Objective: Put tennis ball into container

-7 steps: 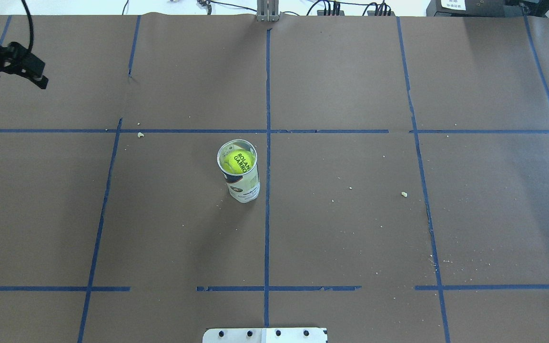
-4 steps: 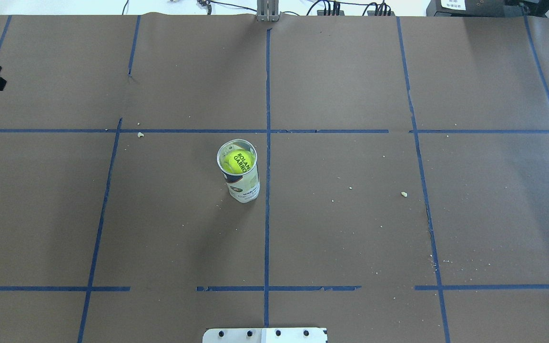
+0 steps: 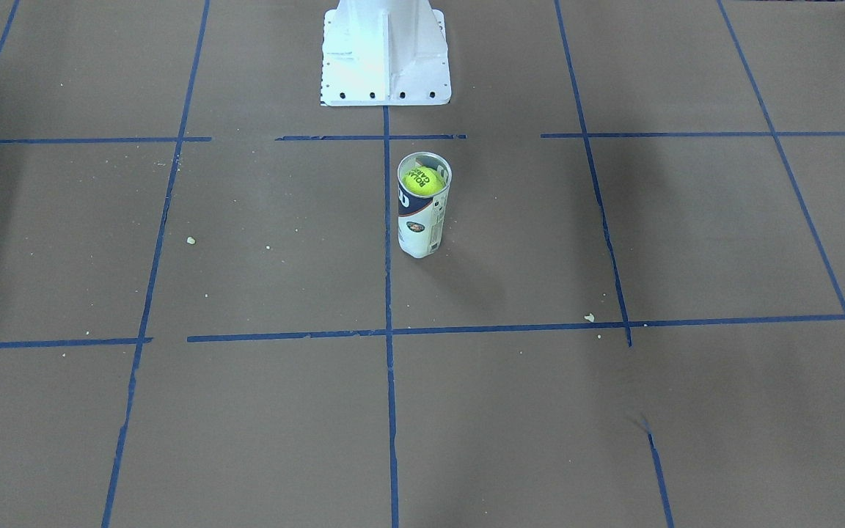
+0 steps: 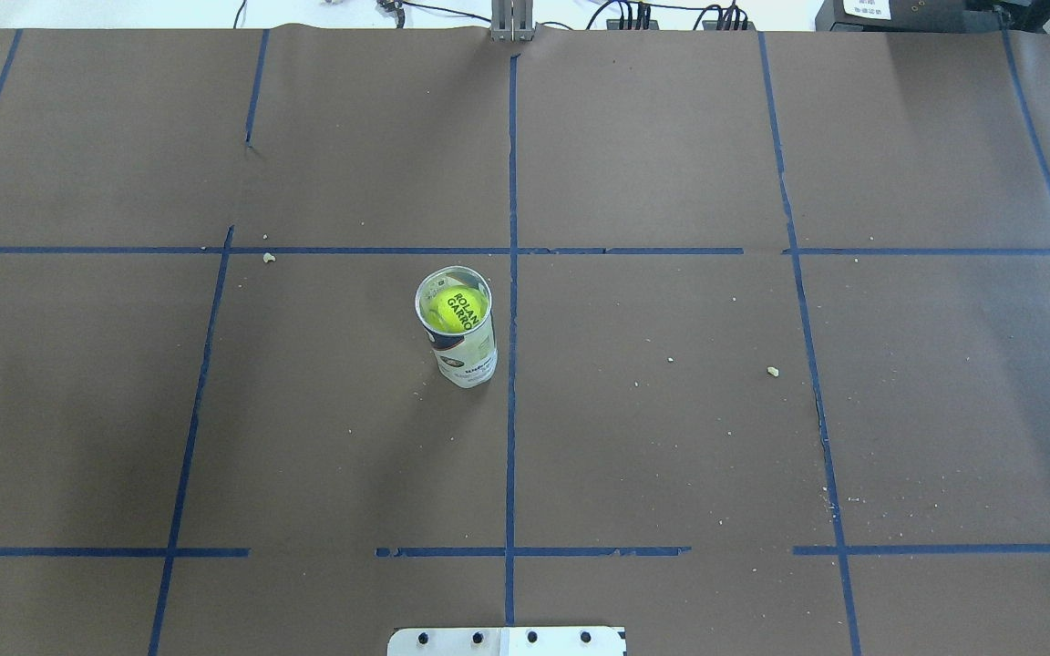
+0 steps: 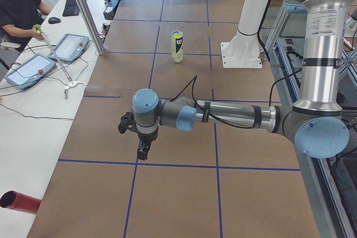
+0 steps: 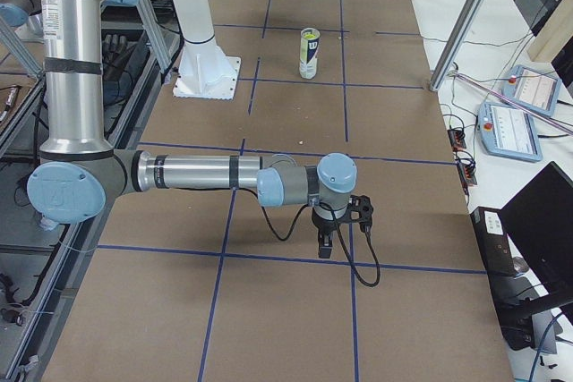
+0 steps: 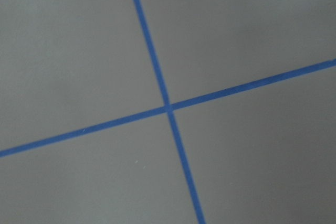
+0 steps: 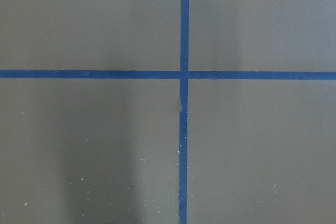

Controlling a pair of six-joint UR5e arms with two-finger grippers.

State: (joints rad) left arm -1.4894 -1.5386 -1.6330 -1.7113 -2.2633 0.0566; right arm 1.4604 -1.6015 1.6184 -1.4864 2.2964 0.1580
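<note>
The clear tube container [image 4: 468,359] stands upright near the table's middle, with its white and navy label [image 3: 418,222] facing the front camera. The yellow-green tennis ball [image 4: 458,309] sits inside it near the open top, also seen through the rim [image 3: 423,181]. Neither gripper appears in the overhead or front views. My left gripper [image 5: 141,151] hangs over the table far from the tube [image 5: 177,47]. My right gripper [image 6: 326,245] is likewise far from the tube [image 6: 308,58]. I cannot tell whether either is open or shut. Both wrist views show only brown paper and tape.
Blue tape lines [image 4: 510,273] grid the brown table cover. The white robot base [image 3: 385,51] stands just behind the tube. An operator [image 5: 17,4] sits at a side desk with tablets [image 5: 29,71].
My left gripper has drawn off the overhead view's left edge and no longer shows there. The tube and the ball inside it have not moved.
</note>
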